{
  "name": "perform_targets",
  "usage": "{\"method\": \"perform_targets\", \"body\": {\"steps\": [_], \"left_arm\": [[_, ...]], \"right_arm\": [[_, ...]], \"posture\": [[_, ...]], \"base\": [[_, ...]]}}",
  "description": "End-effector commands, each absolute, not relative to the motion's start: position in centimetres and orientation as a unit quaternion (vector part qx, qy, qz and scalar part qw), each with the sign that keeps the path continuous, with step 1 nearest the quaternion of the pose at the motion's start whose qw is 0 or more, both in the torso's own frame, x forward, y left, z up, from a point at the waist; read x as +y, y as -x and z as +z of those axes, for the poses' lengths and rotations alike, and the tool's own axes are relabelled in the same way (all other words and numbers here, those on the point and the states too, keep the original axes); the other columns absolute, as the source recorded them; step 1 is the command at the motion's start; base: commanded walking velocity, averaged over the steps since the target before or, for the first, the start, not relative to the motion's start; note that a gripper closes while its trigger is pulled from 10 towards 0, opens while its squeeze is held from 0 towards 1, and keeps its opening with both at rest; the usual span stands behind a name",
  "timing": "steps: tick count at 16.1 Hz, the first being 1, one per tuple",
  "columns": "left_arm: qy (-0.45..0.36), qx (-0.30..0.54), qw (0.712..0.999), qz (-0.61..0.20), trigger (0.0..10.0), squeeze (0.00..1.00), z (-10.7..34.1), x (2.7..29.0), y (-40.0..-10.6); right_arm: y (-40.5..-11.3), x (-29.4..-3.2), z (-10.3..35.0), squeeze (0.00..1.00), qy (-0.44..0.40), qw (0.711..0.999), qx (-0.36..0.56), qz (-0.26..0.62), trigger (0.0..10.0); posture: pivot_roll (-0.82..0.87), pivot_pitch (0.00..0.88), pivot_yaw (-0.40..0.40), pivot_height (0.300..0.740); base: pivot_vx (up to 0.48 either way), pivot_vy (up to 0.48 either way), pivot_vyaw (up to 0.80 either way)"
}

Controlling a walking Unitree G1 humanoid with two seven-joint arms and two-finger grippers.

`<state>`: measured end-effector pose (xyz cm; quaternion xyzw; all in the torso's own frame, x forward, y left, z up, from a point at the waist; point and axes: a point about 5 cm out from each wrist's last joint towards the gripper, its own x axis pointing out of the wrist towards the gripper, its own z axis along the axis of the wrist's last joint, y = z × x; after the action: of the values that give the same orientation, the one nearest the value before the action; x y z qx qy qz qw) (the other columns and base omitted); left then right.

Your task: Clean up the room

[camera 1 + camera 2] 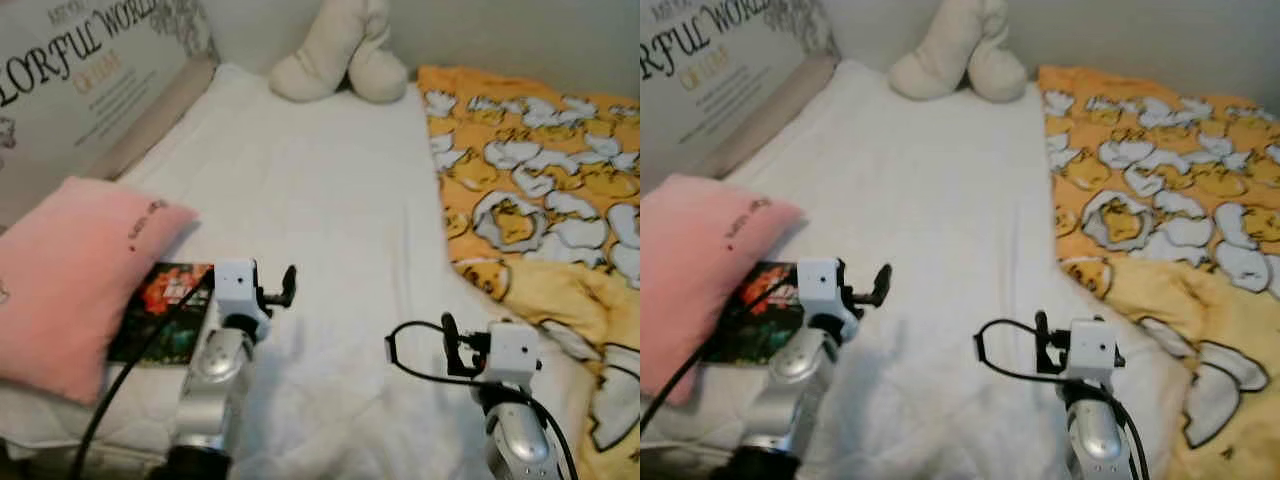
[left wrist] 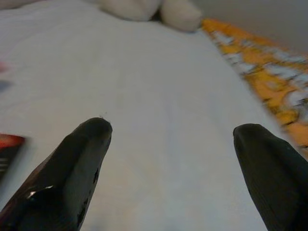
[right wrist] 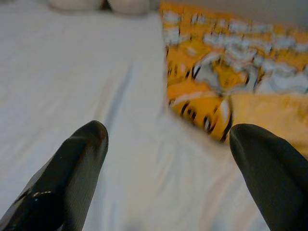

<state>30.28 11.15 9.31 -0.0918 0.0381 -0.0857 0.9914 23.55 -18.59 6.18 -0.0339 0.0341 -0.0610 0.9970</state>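
Note:
I look down on a bed with a white sheet [image 1: 320, 200]. A pink pillow [image 1: 70, 270] lies at its left edge, partly covering a dark book [image 1: 165, 310] with red flowers on the cover. A cream plush toy [image 1: 340, 55] sits at the far end. A yellow-orange patterned blanket [image 1: 540, 200] is bunched along the right side. My left gripper [image 2: 173, 127] hovers open over the sheet just right of the book, holding nothing. My right gripper [image 3: 168, 127] is open too, above the sheet near the blanket's edge [image 3: 202, 106].
A board with large printed lettering [image 1: 90, 70] leans along the bed's left side behind the pillow. A pale wall [image 1: 520, 30] runs behind the plush toy. The bed's near left corner [image 1: 60, 420] drops off below the pillow.

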Motion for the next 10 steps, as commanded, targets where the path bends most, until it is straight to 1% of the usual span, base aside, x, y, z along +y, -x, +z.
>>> {"method": "perform_targets", "body": {"steps": [1,3,4,5,6,10], "left_arm": [[0.091,0.024,0.99,-0.106,10.0,0.0,9.9,10.4,-30.0],[0.079,0.021,0.988,-0.13,10.0,0.0,9.5,9.9,-29.7],[0.052,0.035,0.99,-0.129,10.0,0.0,8.9,10.0,-29.9],[0.022,0.021,0.988,-0.15,10.0,0.0,9.1,9.8,-30.0],[0.034,0.019,0.986,-0.162,10.0,0.0,9.3,9.6,-30.1],[0.003,0.029,0.986,-0.166,10.0,0.0,8.8,9.7,-30.9]], "right_arm": [[-23.4,-18.8,6.8,0.0,0.048,0.997,0.011,-0.067,10.0],[-23.1,-18.9,6.9,0.0,0.053,0.996,0.007,-0.069,10.0],[-23.2,-18.8,6.7,0.0,0.055,0.996,0.016,-0.067,10.0],[-23.3,-18.9,6.6,0.0,0.057,0.996,0.018,-0.066,10.0],[-23.5,-19.0,6.5,0.0,0.059,0.996,0.017,-0.064,10.0],[-23.9,-19.3,6.1,0.0,0.049,0.996,0.026,-0.069,10.0]], "posture": [[0.06,0.0,0.001,0.74],[0.05,0.0,-0.002,0.74],[0.05,0.0,-0.003,0.74],[0.05,0.0,-0.005,0.74],[0.05,0.0,-0.005,0.74],[0.05,0.0,-0.003,0.74]], "base": [[0.0,-0.48,0.0],[0.0,-0.48,0.0],[0.0,0.0,-0.75],[0.0,0.0,-0.74],[0.0,0.0,-0.71],[0.0,0.0,-0.7]]}}
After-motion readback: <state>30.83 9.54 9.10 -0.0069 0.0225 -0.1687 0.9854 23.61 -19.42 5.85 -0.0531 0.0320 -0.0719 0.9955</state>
